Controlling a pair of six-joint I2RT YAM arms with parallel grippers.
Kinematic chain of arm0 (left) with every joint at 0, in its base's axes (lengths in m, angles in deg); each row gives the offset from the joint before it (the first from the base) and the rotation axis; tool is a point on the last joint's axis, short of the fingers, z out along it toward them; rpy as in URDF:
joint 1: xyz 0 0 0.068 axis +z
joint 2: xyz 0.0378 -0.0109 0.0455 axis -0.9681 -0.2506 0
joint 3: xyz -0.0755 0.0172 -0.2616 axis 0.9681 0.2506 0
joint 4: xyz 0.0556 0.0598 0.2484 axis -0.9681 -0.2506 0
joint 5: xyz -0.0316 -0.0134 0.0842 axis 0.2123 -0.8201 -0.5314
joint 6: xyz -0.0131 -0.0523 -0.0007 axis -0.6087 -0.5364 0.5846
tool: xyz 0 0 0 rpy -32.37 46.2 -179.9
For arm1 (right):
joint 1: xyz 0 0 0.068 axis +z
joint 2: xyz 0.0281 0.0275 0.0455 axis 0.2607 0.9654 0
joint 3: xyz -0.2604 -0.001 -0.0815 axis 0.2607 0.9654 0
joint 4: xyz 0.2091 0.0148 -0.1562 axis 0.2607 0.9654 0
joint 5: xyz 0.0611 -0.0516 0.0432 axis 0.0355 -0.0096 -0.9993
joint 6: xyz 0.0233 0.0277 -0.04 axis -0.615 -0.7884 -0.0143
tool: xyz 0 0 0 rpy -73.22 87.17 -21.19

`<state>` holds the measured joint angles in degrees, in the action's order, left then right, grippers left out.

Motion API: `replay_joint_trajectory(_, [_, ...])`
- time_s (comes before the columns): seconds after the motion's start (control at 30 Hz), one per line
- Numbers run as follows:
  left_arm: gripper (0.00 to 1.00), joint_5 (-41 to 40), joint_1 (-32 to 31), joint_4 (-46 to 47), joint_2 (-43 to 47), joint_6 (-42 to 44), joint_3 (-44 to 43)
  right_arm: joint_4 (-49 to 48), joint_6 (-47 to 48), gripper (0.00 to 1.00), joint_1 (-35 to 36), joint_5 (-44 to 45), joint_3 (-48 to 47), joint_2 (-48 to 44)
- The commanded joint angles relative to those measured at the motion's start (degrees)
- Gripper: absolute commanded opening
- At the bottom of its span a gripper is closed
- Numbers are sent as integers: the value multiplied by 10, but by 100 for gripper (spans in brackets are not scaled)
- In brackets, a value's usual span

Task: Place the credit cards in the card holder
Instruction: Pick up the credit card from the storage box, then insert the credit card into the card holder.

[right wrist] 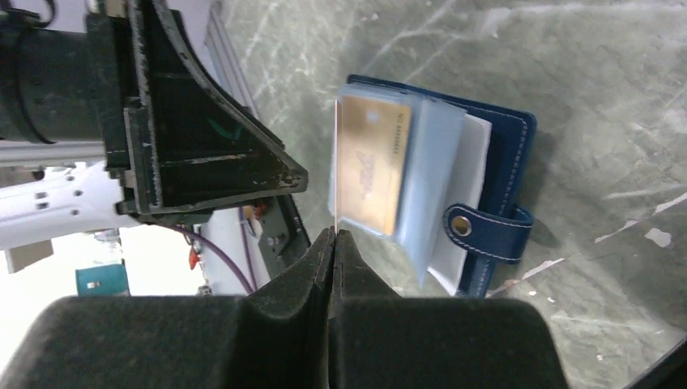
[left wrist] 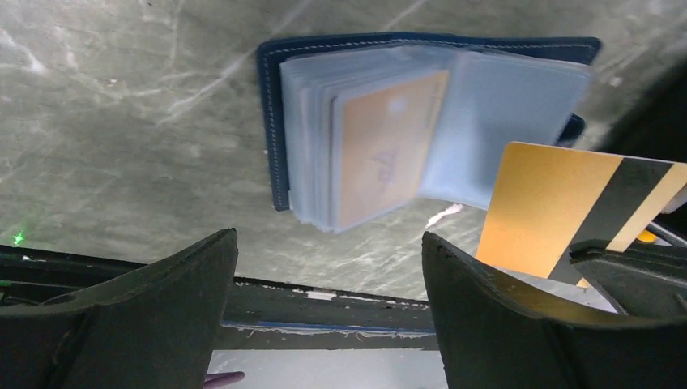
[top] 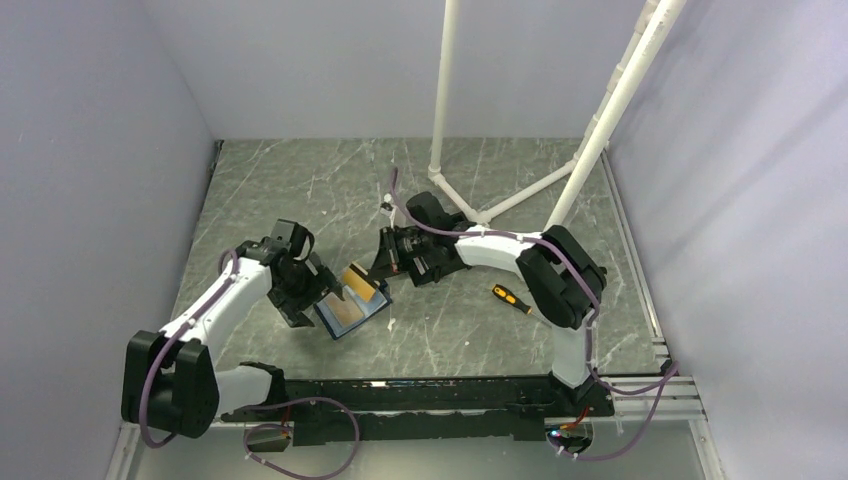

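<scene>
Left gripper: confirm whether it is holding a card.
No: the left gripper is open and empty, while the right gripper pinches the orange-gold card.

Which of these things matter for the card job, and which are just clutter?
Job: card holder; striped gold card in the right claw; orange card already sleeved.
Lying about: screwdriver; white pipe frame.

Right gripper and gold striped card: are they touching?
Touching. The right wrist view shows the right gripper shut on the edge of the gold striped card; in the left wrist view a finger covers its lower corner.
</scene>
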<state>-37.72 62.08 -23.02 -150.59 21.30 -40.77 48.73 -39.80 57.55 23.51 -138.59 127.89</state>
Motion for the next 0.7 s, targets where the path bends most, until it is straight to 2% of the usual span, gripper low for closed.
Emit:
replay_joint_trajectory(0.0, [88,-26,0,-2,-20,-1,8,43,59,0,3,28,-31,21])
replay_joint_trajectory(0.27, [82,-39,0,66,-41,23,41,71,94,0,5,15,-45,42])
replay_joint_trajectory(0.4, [74,-59,0,75,-46,21,65,76,105,0,4,5,-47,49])
replay_joint_trajectory(0.57, [59,-64,0,87,-59,19,76,73,115,0,5,-13,-49,64])
replay_joint_trajectory(0.67, [55,-66,0,88,-60,20,80,67,119,0,6,-23,-48,66])
